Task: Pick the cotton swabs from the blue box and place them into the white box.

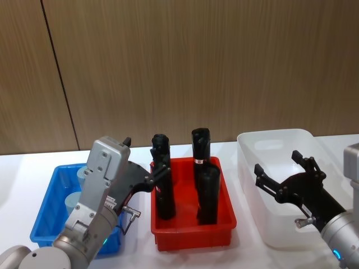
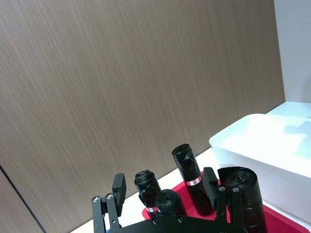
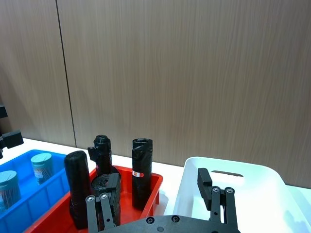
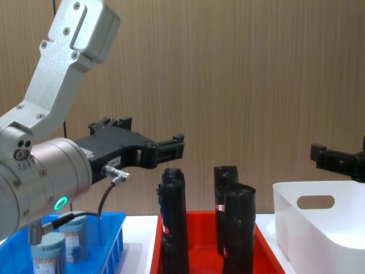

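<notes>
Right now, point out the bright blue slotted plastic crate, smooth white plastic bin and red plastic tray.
Blue crate (image 1: pixel 49 203): head view, left wall.
White bin (image 1: pixel 275 133): head view, back rim.
Red tray (image 1: pixel 193 238): head view, front wall.

The left arm (image 4: pixel 51 74) is matt silver-grey metal, a boxy link with rounded corners and small dark screw holes, then a thick round joint with a glowing green ring (image 4: pixel 59 202). A black cable (image 4: pixel 104 197) with a shiny metal plug (image 4: pixel 116 174) runs from it. The left hand (image 2: pixel 164 185) and right hand (image 3: pixel 159 177) are black and angular, with silver screws (image 3: pixel 90 198) at the knuckles. The right wrist (image 1: pixel 343 232) is grey, with a blue light (image 1: pixel 336 254).
</notes>
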Controlling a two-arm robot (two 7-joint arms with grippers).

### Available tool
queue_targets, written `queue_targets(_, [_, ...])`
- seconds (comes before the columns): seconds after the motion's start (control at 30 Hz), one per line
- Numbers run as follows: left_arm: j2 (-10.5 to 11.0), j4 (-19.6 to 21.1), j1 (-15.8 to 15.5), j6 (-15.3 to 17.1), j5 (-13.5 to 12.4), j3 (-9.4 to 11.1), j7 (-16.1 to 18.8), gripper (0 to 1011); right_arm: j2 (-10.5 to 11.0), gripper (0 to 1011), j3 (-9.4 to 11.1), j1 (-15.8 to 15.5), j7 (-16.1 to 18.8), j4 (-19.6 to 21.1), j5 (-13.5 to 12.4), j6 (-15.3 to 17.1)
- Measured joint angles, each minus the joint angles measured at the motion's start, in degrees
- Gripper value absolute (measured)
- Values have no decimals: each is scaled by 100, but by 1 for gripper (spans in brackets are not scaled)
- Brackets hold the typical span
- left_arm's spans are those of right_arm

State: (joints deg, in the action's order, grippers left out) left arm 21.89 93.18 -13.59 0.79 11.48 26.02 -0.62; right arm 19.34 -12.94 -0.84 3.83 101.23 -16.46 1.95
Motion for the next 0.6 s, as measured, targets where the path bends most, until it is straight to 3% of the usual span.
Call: queue_targets(0.6, [0, 0, 0, 0, 0, 0, 0, 1004, 0, 1002, 0, 0, 0, 0, 0, 0])
